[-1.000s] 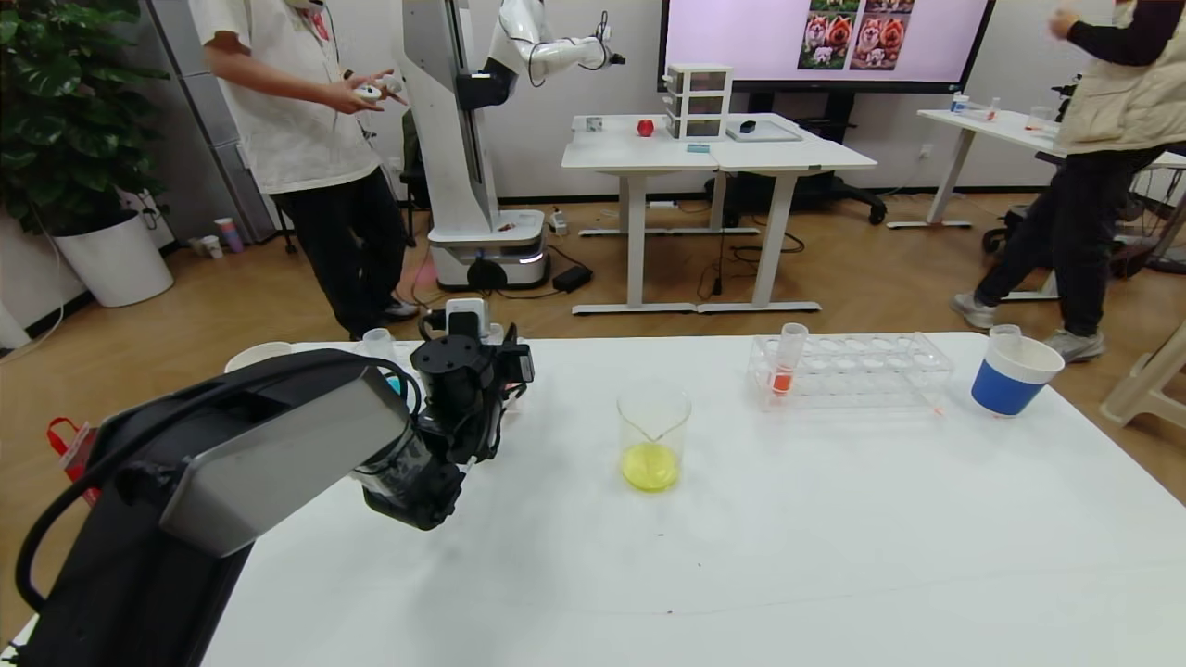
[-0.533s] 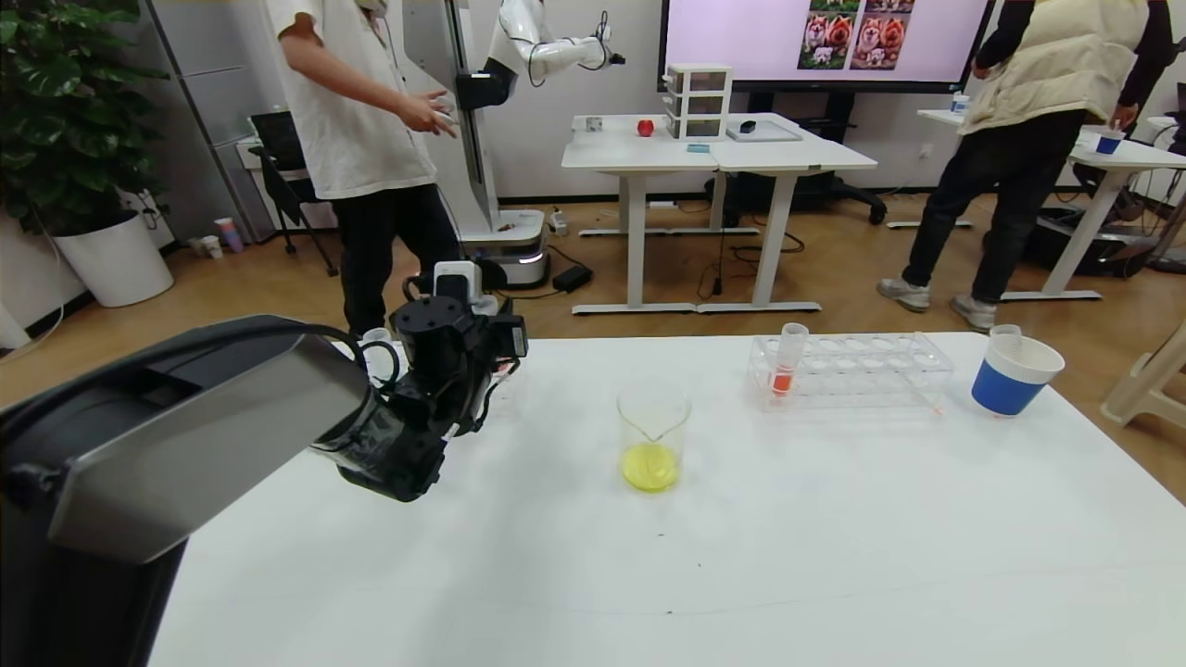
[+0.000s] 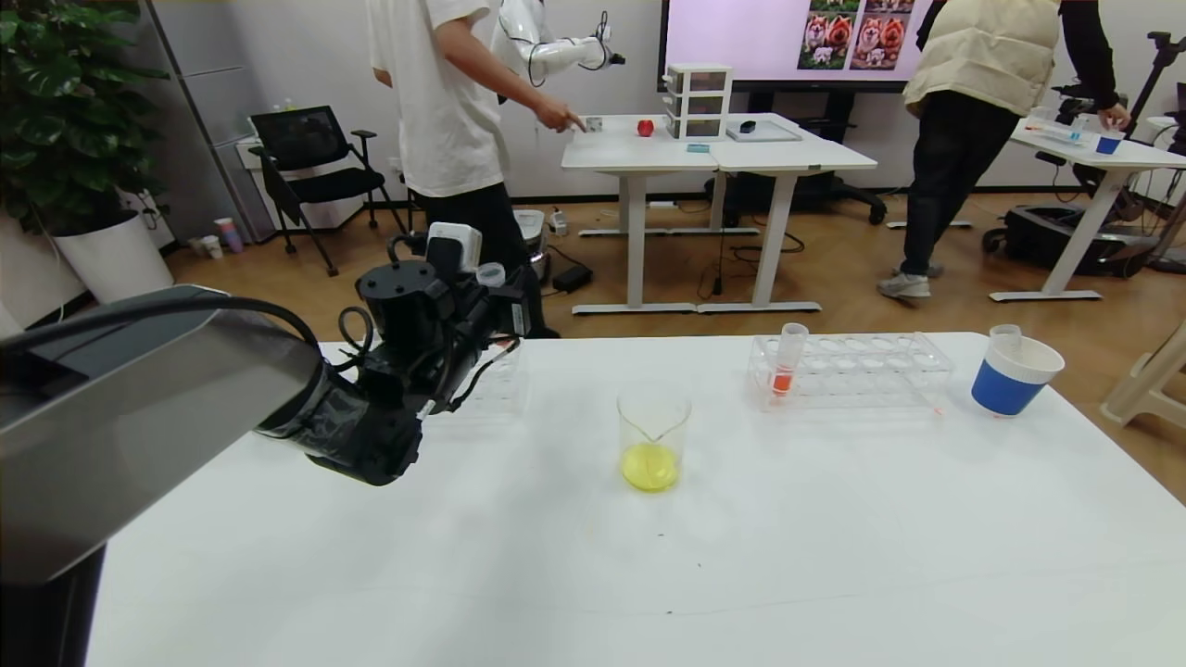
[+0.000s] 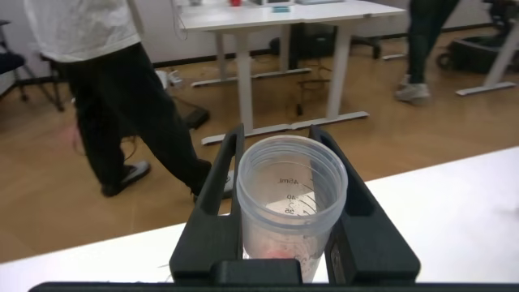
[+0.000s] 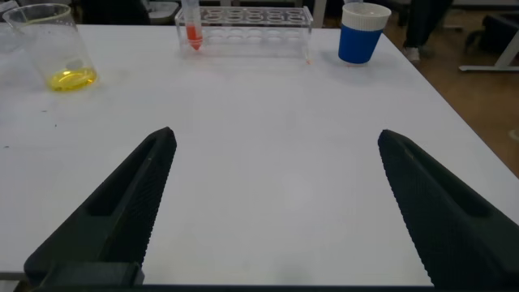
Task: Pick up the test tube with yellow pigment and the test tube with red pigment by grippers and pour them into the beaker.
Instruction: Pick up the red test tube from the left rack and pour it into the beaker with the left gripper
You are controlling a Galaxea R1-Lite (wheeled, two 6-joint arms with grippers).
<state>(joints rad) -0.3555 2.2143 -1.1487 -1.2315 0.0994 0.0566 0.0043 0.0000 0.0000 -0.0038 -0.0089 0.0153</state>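
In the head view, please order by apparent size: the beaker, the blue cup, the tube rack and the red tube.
1. Tube rack, clearly widest.
2. Beaker and blue cup: close in size; the beaker is nearer the camera, so I cannot rank them.
3. Red tube, slimmest, standing in the rack.

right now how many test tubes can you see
2: the test tube with red pigment stands in the rack; another tube with red liquid is held in the left tool. Others may be hidden behind the arm.

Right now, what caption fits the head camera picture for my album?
Left tool holds a tube with red liquid; yellow liquid sits in the beaker; red tube waits in the rack.
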